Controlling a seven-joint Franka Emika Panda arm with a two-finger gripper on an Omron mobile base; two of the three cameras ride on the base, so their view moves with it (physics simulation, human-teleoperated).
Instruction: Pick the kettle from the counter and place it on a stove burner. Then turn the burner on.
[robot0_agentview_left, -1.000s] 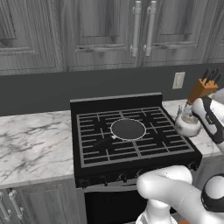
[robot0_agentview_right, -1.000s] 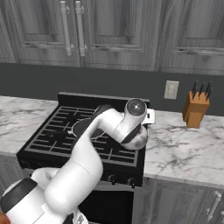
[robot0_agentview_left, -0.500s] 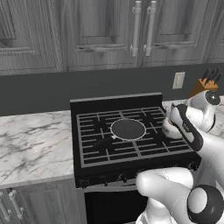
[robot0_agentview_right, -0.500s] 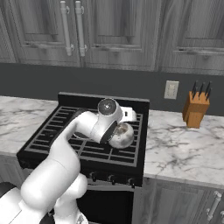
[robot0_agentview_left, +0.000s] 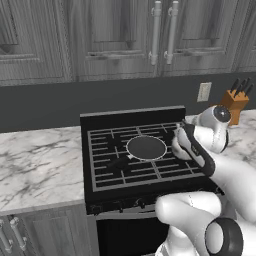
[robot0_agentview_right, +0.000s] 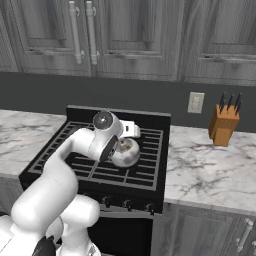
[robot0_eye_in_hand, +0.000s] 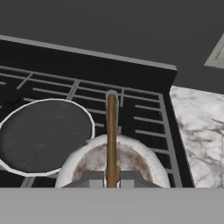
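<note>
The stained white kettle (robot0_agentview_right: 126, 152) hangs over the right side of the stove, above the black burner grate (robot0_agentview_right: 145, 172). My gripper (robot0_agentview_right: 125, 141) is shut on its thin arched handle from above. In the hand view the handle (robot0_eye_in_hand: 112, 127) runs straight up between my fingertips (robot0_eye_in_hand: 94, 178), with the kettle's rounded body (robot0_eye_in_hand: 144, 164) below and the stove burner bars (robot0_eye_in_hand: 144, 127) beyond. I cannot tell whether the kettle touches the grate. In the left base view my forearm hides part of the kettle. The marble counter (robot0_agentview_right: 210, 170) lies to the right of the stove.
A round flat dark disc with a pale rim (robot0_agentview_left: 146, 148) sits at the stove's centre, left of the kettle (robot0_eye_in_hand: 43, 135). A wooden knife block (robot0_agentview_right: 223, 125) and a wall outlet (robot0_agentview_right: 195, 102) stand at the back right. Knobs (robot0_agentview_right: 125, 204) line the stove front. More counter (robot0_agentview_left: 35, 160) lies to the left.
The arm has swung left, carrying the kettle from the counter beside the knife block to above the stove's right side. The gripper stayed shut on the handle.
</note>
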